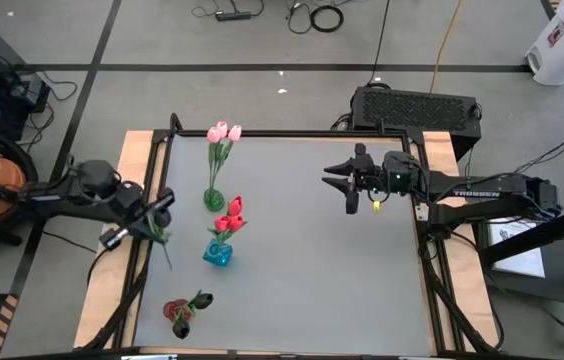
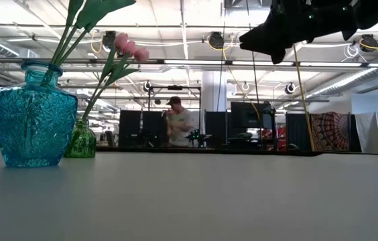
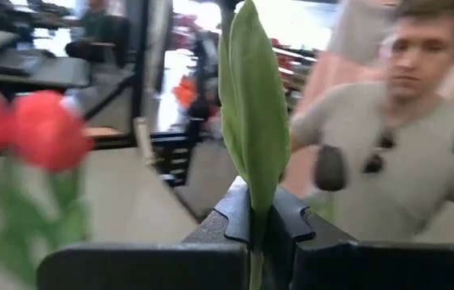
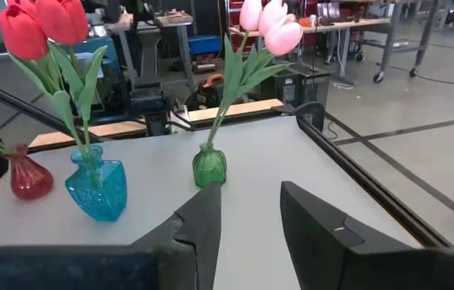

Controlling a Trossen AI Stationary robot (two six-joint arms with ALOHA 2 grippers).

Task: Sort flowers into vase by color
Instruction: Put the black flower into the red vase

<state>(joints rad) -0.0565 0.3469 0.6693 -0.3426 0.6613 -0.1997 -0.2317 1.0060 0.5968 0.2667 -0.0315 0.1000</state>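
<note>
Pink tulips fill the small green glass vase (image 1: 213,199) centre-left, red ones the blue vase (image 1: 217,254); the left gripper (image 1: 159,210) at left pinches one last green-stemmed flower (image 1: 161,238), the right gripper (image 1: 344,183) waits spread.

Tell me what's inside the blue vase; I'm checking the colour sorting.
The blue vase holds red tulips on green stems, heads well above its neck. The stem ends inside the patterned glass cannot be made out, nor whether it holds water.
</note>
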